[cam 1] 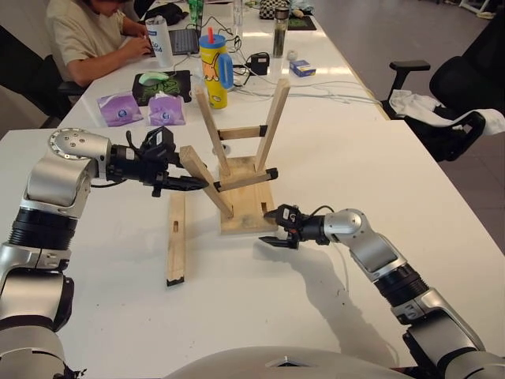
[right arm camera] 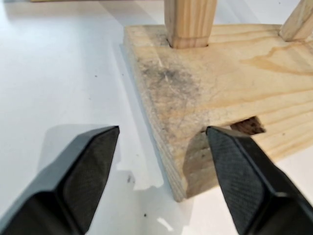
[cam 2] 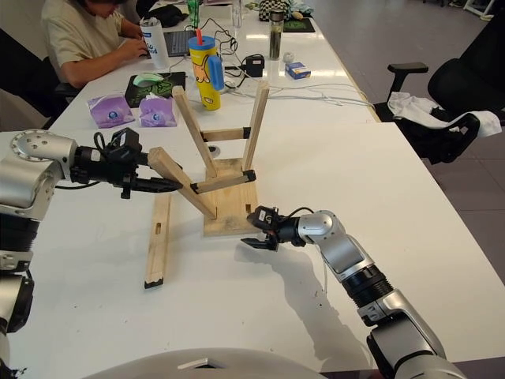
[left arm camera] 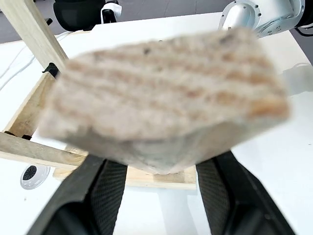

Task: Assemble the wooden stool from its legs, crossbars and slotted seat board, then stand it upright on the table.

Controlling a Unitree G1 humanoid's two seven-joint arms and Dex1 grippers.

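The slotted seat board (cam 1: pixel 254 209) lies flat on the white table with the stool upside down on it. Two legs (cam 1: pixel 274 118) stand up at its far side, joined by a crossbar (cam 1: pixel 241 133). A third leg (cam 1: pixel 218 199) leans to the left from the board, tied to a lower crossbar (cam 1: pixel 246 180). My left gripper (cam 1: pixel 192 182) is shut on this leaning leg near its upper end (left arm camera: pixel 161 98); its fingers (left arm camera: pixel 93 196) press on both sides. My right gripper (cam 1: pixel 272 227) is open at the board's near corner (right arm camera: pixel 176 147), which lies between its fingers (right arm camera: pixel 83 171). One loose leg (cam 1: pixel 176 237) lies to the board's left.
Behind the stool stand a yellow cup (cam 1: pixel 211 71) and two purple tissue packs (cam 1: pixel 120 109). Cables and bottles lie farther back, where a person sits at a laptop. A black office chair (cam 1: pixel 450 95) stands beyond the table's right edge.
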